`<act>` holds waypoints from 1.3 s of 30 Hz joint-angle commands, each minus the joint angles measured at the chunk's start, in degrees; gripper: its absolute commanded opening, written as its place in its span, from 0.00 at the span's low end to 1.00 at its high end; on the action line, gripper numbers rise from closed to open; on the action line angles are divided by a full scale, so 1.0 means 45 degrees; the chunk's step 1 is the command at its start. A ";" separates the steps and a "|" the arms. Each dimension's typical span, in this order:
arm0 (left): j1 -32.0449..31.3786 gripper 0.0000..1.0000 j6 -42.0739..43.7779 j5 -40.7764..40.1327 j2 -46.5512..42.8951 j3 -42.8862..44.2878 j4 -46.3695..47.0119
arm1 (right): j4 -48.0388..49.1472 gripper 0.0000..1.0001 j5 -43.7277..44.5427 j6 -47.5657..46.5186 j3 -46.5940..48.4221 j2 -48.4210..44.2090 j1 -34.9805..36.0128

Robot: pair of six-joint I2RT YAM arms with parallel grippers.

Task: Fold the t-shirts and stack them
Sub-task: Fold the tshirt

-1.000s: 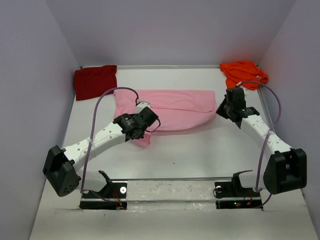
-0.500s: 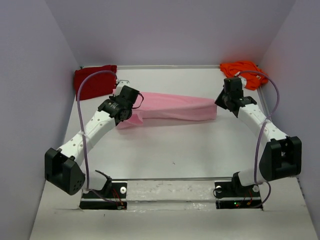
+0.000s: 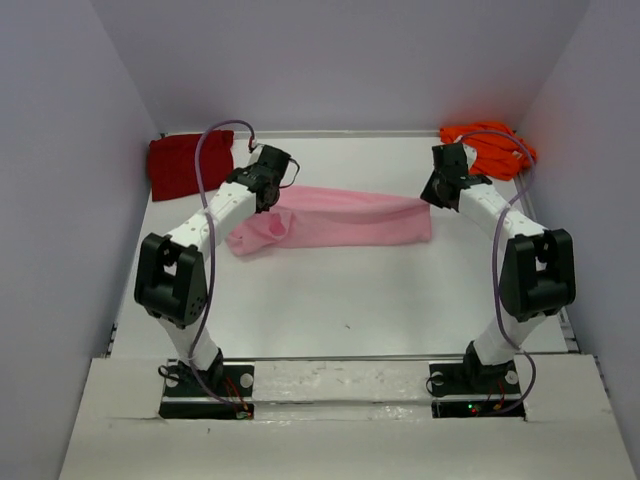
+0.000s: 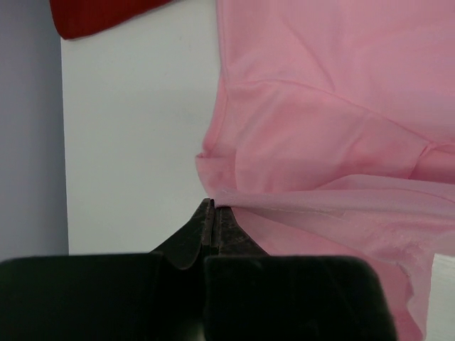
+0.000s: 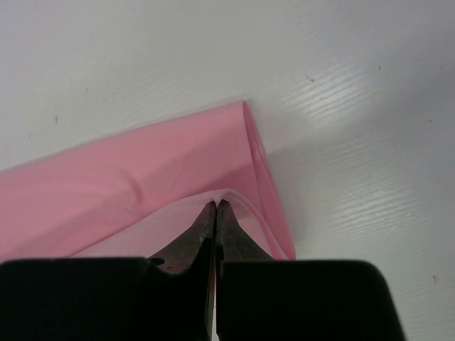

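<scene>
Mid-fold at the far side of the table (image 3: 340, 300): I have the pink shirt (image 3: 350, 215) stretched as a long band btwn both arms. The left gripper (image 4: 213, 207) and right gripper (image 5: 215, 206) are each clamped fully closed on its lifted edge, one per end. The dark red shirt (image 3: 188, 165) lies in the far-left corner and the orange shirt (image 3: 495, 148) sits bunched in the far-right corner, both apart from the pink one.

Risks, as I judge them:
- Both holds are tip-only pinches on thin hem, so a sideways tug w/ the cloth taut could pull an end free & drop the fold.
- On the right, the layers fan apart just beside the tips. Poss. I hold only one layer, which would let the under layer lag & skew the edge.
- At the left end a sleeve bulges out toward the near side, so the fold could land lumpy & lopsided.
- The left arm works close to the red shirt and the right arm close to the orange. A wide swing might drag either.
- The purple cable (image 3: 215, 135) looping over each arm could snag, esp. at full reach.

Writing: none readable. I see no brand, label or print on any shirt or on the arms in these views.
</scene>
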 commanded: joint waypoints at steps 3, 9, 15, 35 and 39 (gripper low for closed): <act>0.0627 0.00 0.0304 0.0484 0.2086 0.2046 -0.0618 | 0.0160 0.00 0.0432 -0.0150 0.1284 0.0993 -0.0083; 0.1095 0.00 0.0441 0.0464 0.2595 0.2029 -0.0345 | 0.0083 0.00 0.0879 -0.0404 0.2319 0.2380 -0.0083; 0.1643 0.00 0.0227 0.0075 0.2303 0.1775 -0.0325 | -0.0016 0.00 0.0822 -0.0346 0.3081 0.4001 0.0034; 0.1233 0.80 -0.0495 0.1419 -0.4060 -0.1226 0.1098 | -0.0347 0.66 -0.0934 -0.2808 0.4858 0.3611 0.3296; 0.0980 0.80 -0.0613 0.2571 -0.6912 -0.3260 0.2503 | -0.0426 0.65 -0.1755 -0.2651 0.5463 0.4312 0.3782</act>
